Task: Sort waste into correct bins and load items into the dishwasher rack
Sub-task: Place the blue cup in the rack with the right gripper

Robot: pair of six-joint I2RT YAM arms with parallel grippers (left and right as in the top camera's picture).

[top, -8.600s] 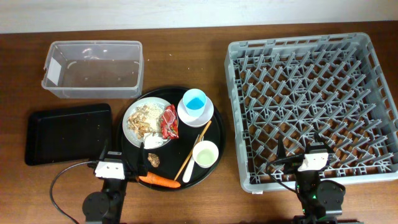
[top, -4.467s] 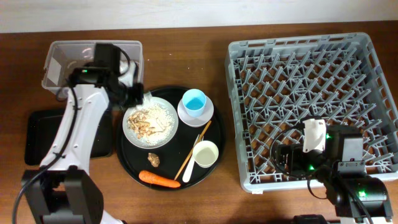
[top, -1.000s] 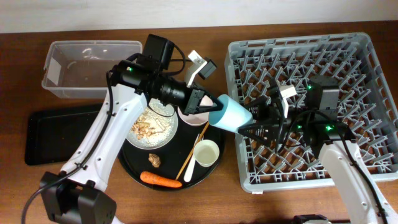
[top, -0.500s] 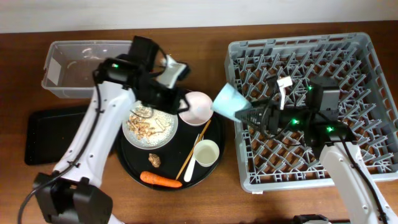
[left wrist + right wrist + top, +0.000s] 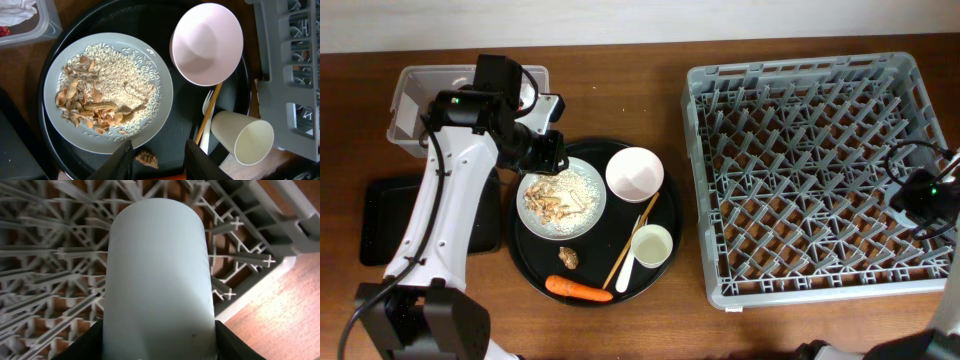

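Observation:
My right gripper [image 5: 159, 347] is shut on the light blue cup [image 5: 157, 270], held on its side above the grey dishwasher rack [image 5: 820, 170] near its right edge. My left gripper [image 5: 159, 161] hangs open over the round tray, above the white plate. The white plate [image 5: 107, 92] carries rice and food chunks. Beside it sit the pink bowl [image 5: 206, 44], the cream cup [image 5: 242, 141], the chopsticks [image 5: 632, 240] and the white fork [image 5: 624, 276]. The carrot [image 5: 578, 289] lies at the tray's front. The wrapper [image 5: 17, 10] lies in the clear tub [image 5: 470, 110].
The shallow black tray [image 5: 390, 215] lies left of the round black tray [image 5: 525, 250], partly under my left arm. Upright pegs fill the rack's floor. Bare wooden table runs along the front edge and between the round tray and the rack.
The light blue cup passed from my left gripper to my right. The right arm carried it right, over the rack's right side. The left arm drew back over the plate, open.

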